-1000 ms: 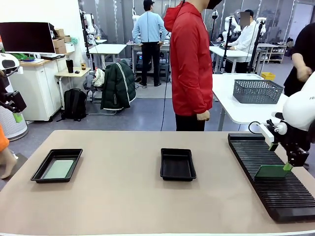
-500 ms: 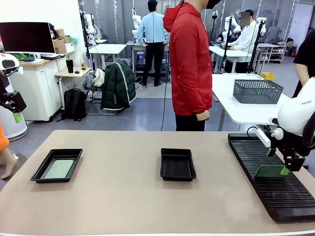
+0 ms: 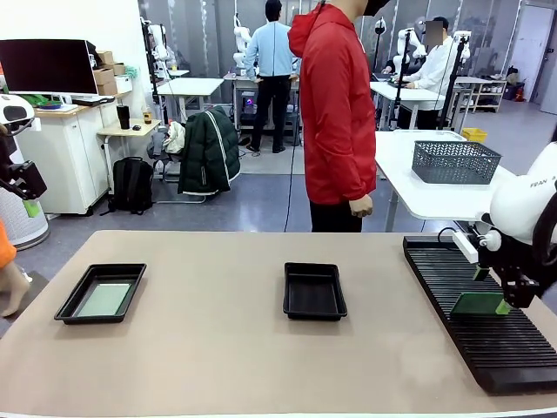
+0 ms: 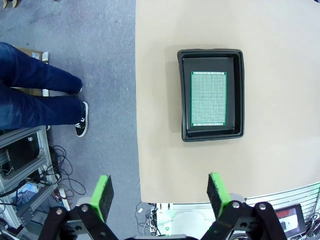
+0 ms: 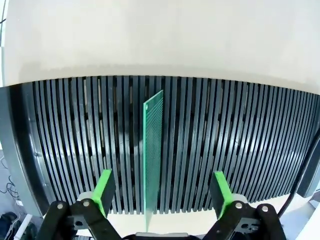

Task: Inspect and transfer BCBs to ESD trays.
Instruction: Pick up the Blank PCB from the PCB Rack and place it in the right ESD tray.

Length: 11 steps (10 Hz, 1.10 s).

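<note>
A pale green BCB [image 4: 208, 98] lies flat in the left ESD tray [image 4: 184, 100], also seen at the table's left [image 3: 74, 300]. My left gripper [image 4: 160, 192] hangs open high above the table's edge, short of that tray. The middle ESD tray [image 3: 314, 290] is bare. Another green BCB [image 5: 152, 160] stands edge-on in the black slotted rack [image 5: 75, 130], between the wide-open fingers of my right gripper [image 5: 161, 192], and neither pad touches it. From the front, this BCB [image 3: 477, 303] leans on the rack [image 3: 487, 357] beside the right gripper [image 3: 499, 305].
A person in a red jacket [image 3: 335, 113] stands at the far side behind the middle tray, hands down. A grey mesh basket [image 3: 454, 161] sits on a white table behind. Legs in jeans [image 4: 35, 95] stand on the floor beside the table's left edge.
My right arm has shifted slightly down over the rack, and the green board between its fingers has not moved. The left arm and both trays are unchanged.
</note>
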### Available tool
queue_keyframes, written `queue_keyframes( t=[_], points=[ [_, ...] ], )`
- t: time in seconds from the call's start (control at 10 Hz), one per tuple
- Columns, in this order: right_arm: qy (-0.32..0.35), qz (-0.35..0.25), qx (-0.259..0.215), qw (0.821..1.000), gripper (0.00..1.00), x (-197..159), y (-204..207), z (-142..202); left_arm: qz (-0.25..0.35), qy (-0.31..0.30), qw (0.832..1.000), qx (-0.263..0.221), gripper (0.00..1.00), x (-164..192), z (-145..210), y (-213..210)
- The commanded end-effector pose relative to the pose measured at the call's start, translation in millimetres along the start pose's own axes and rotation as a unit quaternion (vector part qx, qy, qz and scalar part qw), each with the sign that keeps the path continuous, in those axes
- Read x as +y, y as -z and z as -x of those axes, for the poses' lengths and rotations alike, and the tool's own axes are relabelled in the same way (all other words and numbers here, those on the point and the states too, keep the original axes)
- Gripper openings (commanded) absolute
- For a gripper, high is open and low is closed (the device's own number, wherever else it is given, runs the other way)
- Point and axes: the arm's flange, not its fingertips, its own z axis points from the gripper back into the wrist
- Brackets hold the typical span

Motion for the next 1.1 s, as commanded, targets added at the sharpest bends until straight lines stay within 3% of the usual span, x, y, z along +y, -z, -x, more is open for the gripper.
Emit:
queue_keyframes(
  t=[0.0, 0.7, 1.0],
  points=[
    [-0.003, 0.001, 0.0, 1.0, 1.0, -0.3, -1.0, -1.7, 0.0, -0.001, 1.0, -0.002, 1.0, -0.7, 1.3, 0.4],
    [-0.001, -0.006, 0.001, 1.0, 1.0, 1.2, 0.6, -2.7, 0.0, -0.001, 1.0, -0.002, 1.0, -0.7, 1.3, 0.4],
    [0.01, -0.002, 0.006, 1.0, 0.93, 8.2, 5.2, -1.4, 0.0, -0.001, 1.0, -0.002, 1.0, -0.7, 1.3, 0.4]
  ],
)
